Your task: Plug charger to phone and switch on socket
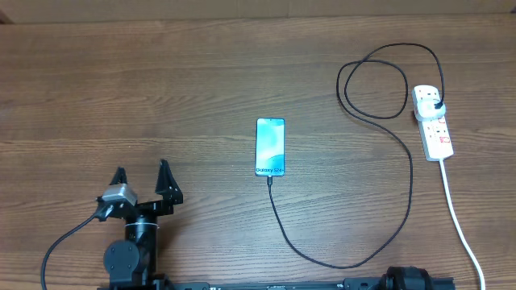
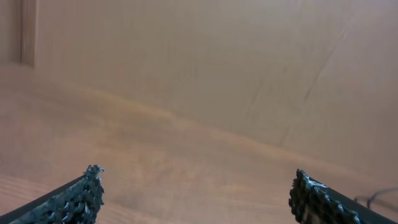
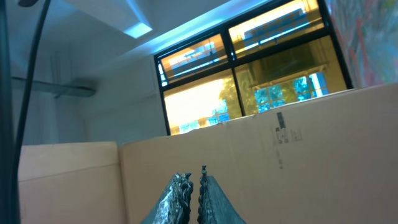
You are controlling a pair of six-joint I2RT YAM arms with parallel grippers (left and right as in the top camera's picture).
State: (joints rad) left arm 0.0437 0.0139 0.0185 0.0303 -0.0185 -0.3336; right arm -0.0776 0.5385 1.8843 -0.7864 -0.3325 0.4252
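We see the table (image 1: 161,80) softly, evenly lit; our left wrist view is blurry; far windows (image 3: 261,81) glare yellow.

Matt wood-grain table (image 1: 161,89), glossy phone (image 1: 270,147), white plastic socket (image 1: 434,122).

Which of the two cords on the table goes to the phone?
The thin black cable: its tip meets the near end of the slim blue-screened phone. The thick white cord only trails from the white power strip.
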